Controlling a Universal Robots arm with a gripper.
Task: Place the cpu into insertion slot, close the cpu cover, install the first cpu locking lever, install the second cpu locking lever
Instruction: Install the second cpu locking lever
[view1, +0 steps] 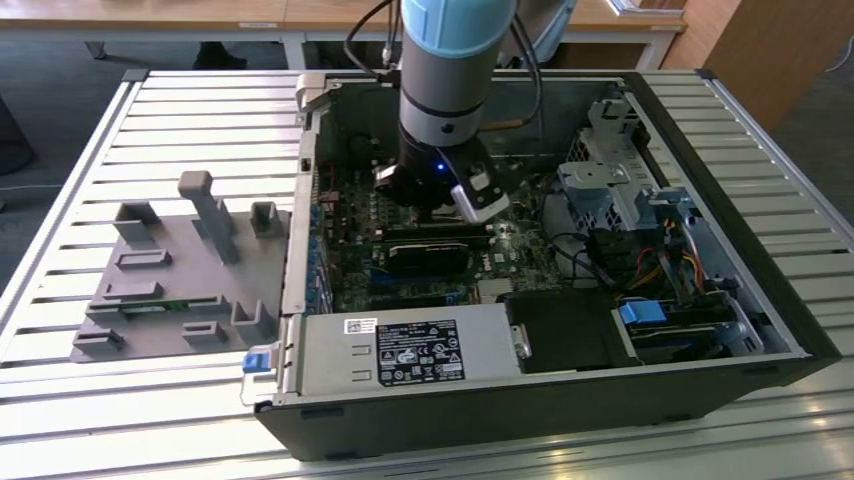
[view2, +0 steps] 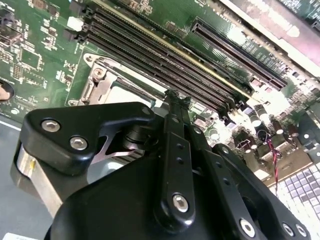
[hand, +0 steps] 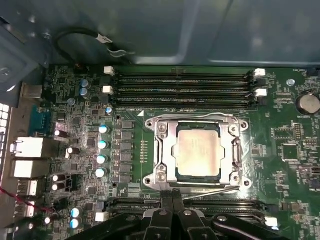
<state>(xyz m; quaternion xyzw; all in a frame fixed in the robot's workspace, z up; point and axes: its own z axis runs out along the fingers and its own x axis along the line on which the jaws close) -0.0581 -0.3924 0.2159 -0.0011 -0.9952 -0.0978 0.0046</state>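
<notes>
— So, where does the cpu (hand: 199, 150) sit?

— In the first wrist view its pale metal face lies flat inside the insertion slot (hand: 200, 176), whose dark rim shows as a thin line around the chip.

— And the cpu cover (hand: 165, 150)?

— It is down. The silvery frame lies around the chip on all four sides, and the chip shows through its cut-out centre. A thin metal lever (hand: 210, 191) runs along the cover's edge nearest the fingers. I cannot tell whether it is latched.

— What about the gripper (hand: 172, 194)?

— Its two black fingers are pressed together with nothing between them. The tips hover just beside the cover's near edge, and I cannot tell whether they touch the lever. The second wrist view shows the same: the joined tips point at the socket's corner.

— What lies around the socket?

— Green motherboard (hand: 280, 125), with long black memory slots (hand: 180, 85) on the socket's far side and more just beneath the fingers.

— And in the exterior view?

— The arm (view1: 454, 80) reaches straight down into the open computer case (view1: 747, 300). From the arm, the power supply (view1: 400, 350) lies at six o'clock, a drive cage (view1: 607, 190) at three o'clock, and a grey fixture (view1: 174, 270) at about eight o'clock, outside the case on the slatted table (view1: 80, 150).
</notes>
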